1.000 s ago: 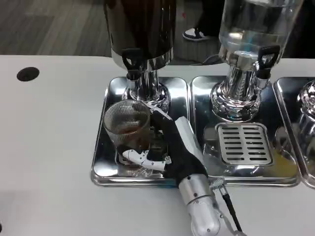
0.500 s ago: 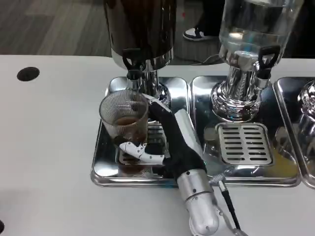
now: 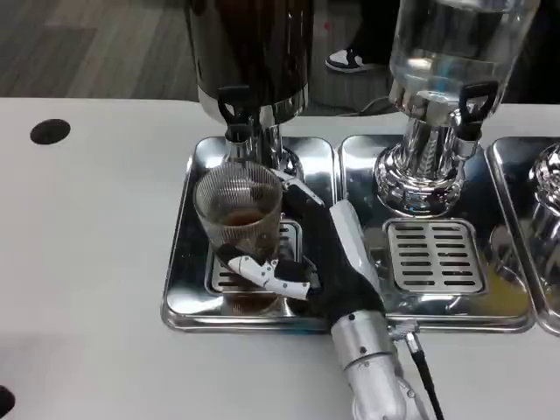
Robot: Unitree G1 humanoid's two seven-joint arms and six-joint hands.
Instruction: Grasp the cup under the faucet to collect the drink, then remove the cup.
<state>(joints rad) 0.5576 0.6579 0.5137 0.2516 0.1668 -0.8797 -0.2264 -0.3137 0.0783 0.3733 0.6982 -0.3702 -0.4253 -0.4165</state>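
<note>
Gripping the cup [image 3: 239,213] with my right hand [image 3: 322,262], fingers [image 3: 267,273] wrapped round its ribbed wall, I hold it below the dark dispenser's faucet [image 3: 234,114], over the drip tray [image 3: 188,262], to catch drink.

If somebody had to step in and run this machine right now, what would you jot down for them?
Right hand: grips the ribbed clear glass cup from its right side.
Left hand: nothing to report from this camera.
Cup: upright over the shiny metal drip tray, below the black-handled faucet of the dark drink dispenser.
Done: cup grasped; some brown drink sits in its bottom.
Left: carry the cup off the tray and set it down.
</note>
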